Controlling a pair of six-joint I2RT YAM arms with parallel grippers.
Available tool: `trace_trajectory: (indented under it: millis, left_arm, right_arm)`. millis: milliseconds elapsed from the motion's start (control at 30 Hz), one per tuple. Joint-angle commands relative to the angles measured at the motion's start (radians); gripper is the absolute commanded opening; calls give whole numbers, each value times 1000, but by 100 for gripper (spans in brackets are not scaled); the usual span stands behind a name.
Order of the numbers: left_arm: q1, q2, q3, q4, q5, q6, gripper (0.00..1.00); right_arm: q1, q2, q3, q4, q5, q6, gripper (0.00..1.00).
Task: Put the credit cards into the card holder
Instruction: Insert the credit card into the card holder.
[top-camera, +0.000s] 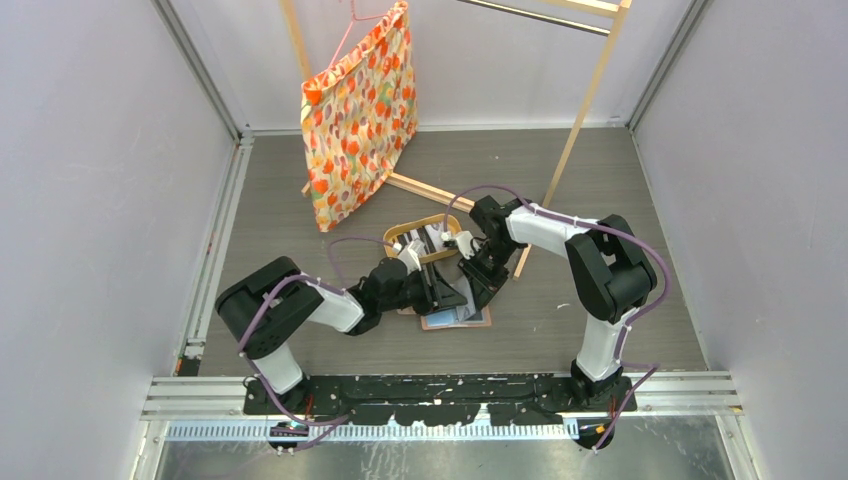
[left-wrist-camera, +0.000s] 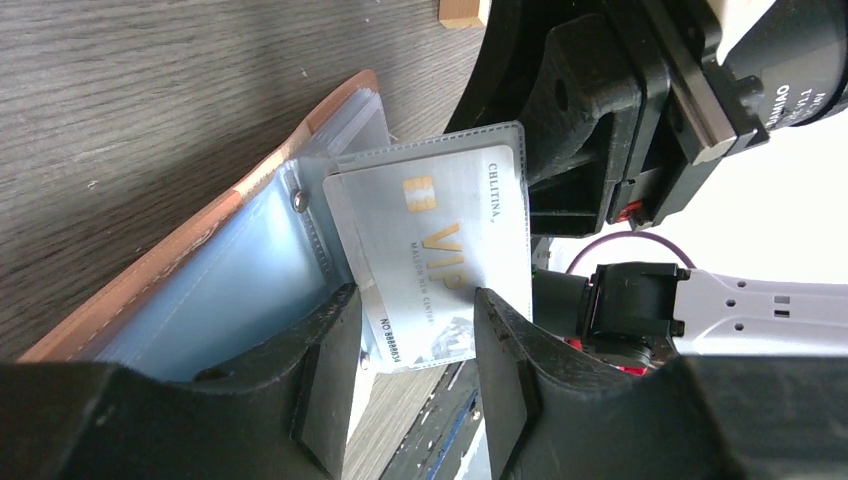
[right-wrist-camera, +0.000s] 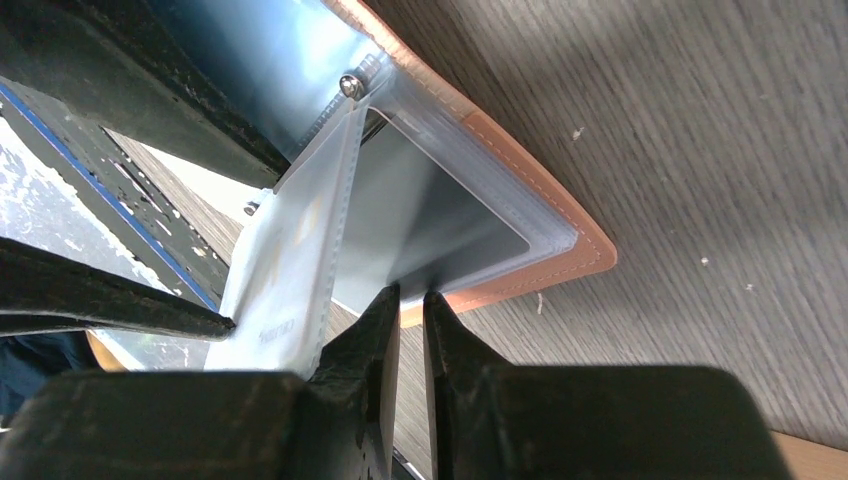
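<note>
The salmon-tan card holder (top-camera: 456, 319) lies open on the table between both arms. It also shows in the left wrist view (left-wrist-camera: 200, 240) and the right wrist view (right-wrist-camera: 540, 268). A silver VIP credit card (left-wrist-camera: 440, 230) sits in a raised clear sleeve; the right wrist view shows the card edge-on (right-wrist-camera: 290, 250). My left gripper (left-wrist-camera: 415, 300) is open, with the card's lower end between its fingers; from above it (top-camera: 440, 290) is over the holder. My right gripper (right-wrist-camera: 412, 292) is shut on the edge of another clear sleeve; from above it (top-camera: 478, 283) is also over the holder. More cards (top-camera: 432, 242) lie in the tray.
An oval wooden tray (top-camera: 400, 232) stands just behind the card holder. A flowered fabric bag (top-camera: 360, 115) hangs from a wooden rack at the back. The rack's slanted pole (top-camera: 580, 120) and floor bar (top-camera: 430, 190) stand behind the grippers.
</note>
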Motion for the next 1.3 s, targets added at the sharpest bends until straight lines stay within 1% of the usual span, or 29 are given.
trace_trajectory:
  millis: [0,133,233,333,533,700,933,1033,1267]
  left_arm:
    - [-6,-52,9,166,-6,-5,45]
    - [-6,-51,9,161,-7,-4,45]
    - [-6,-56,8,126,-14,8,45]
    - [-5,-87,9,33,-32,37,46]
    - [-5,-210,32,-259,-94,147,48]
    - [0,-271,66,-443,-117,221,49]
    - [9,-317,71,-500,-113,262,49]
    - [9,-375,74,-567,-142,299,49]
    - [12,-601,49,-800,-260,426,50]
  right_arm:
    - [12,-19,31,47,-74,12,20]
    - [10,-21,31,49,-72,11,20]
    - [4,-26,33,47,-72,11,20]
    - [-9,-39,34,45,-70,8,20]
    - [-27,-66,34,42,-62,-2,20]
    - [-33,-76,36,33,-74,-16,21]
    - [-40,-88,44,9,-106,-43,23]
    - [-48,-103,47,-5,-131,-64,23]
    - [-54,-149,36,-7,-209,-95,23]
